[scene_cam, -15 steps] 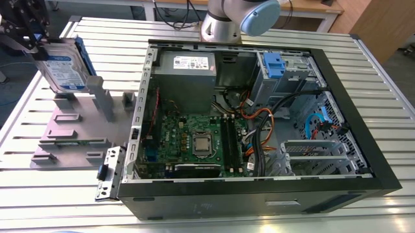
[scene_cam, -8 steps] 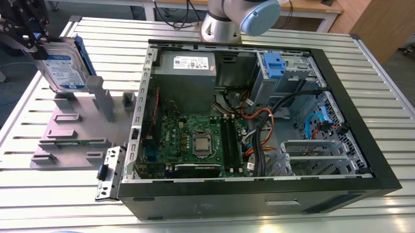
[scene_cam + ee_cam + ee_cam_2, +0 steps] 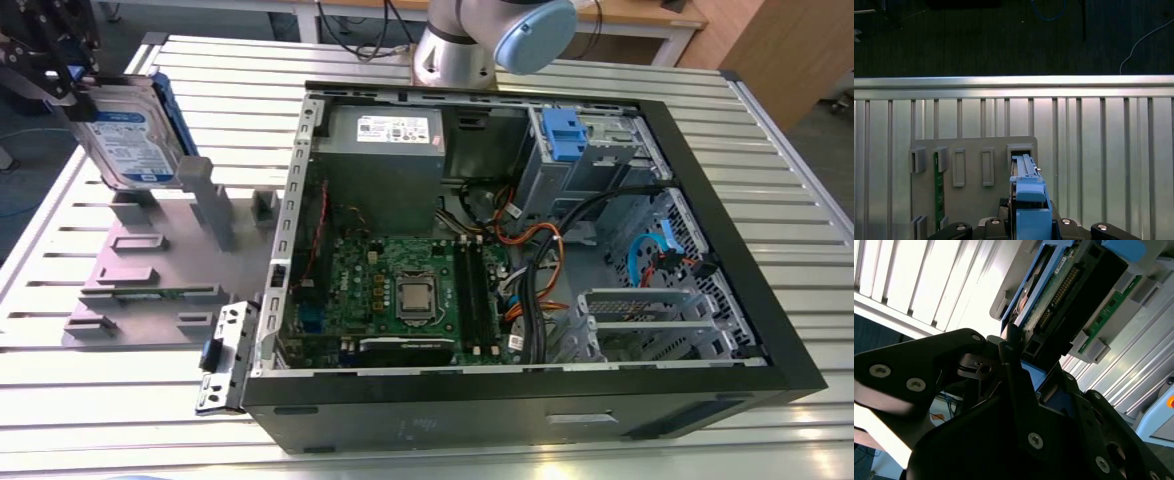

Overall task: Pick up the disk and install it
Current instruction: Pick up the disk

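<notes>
An open case [image 3: 747, 375] lies on the slatted surface [image 3: 120, 400], spanning the centre to four o'clock of the exterior view, with its motherboard [image 3: 400, 290] exposed. At nine o'clock, just beside the case, a grey holder [image 3: 147, 260] rests on the surface. A small board [image 3: 160, 293] is seated on edge in one of its slots. Above the holder, at ten o'clock, the pincer [image 3: 74, 95] is clamped on the disk [image 3: 131, 135]. The disk hangs on edge with its label side showing and a blue rail along the edge toward the case. In the first wrist view the disk [image 3: 1029, 195] appears edge-on over the holder [image 3: 974, 205]. At twelve o'clock, beyond the case, stands the arm [image 3: 494, 35].
</notes>
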You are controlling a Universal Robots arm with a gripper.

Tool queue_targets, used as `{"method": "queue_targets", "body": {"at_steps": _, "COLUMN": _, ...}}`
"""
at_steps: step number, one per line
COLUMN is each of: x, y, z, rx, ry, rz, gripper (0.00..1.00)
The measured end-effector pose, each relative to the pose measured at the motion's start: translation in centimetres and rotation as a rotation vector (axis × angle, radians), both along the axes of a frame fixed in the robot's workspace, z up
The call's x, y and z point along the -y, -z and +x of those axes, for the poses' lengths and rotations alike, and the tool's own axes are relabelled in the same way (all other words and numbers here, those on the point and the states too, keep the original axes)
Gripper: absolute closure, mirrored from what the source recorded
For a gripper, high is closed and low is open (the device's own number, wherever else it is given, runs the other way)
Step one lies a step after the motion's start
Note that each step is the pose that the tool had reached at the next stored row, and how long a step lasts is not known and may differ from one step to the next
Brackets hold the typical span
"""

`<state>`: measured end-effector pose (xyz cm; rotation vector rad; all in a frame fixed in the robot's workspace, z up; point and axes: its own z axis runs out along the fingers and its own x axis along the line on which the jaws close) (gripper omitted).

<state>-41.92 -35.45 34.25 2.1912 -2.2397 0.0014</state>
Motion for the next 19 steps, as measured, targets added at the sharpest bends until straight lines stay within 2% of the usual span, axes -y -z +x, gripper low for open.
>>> {"method": "queue_targets", "body": {"at_steps": 19, "x": 0.0, "y": -0.39, "z": 0.0, "rx": 0.0001, "ry": 0.0, "rz": 0.0, "gripper": 0.63}}
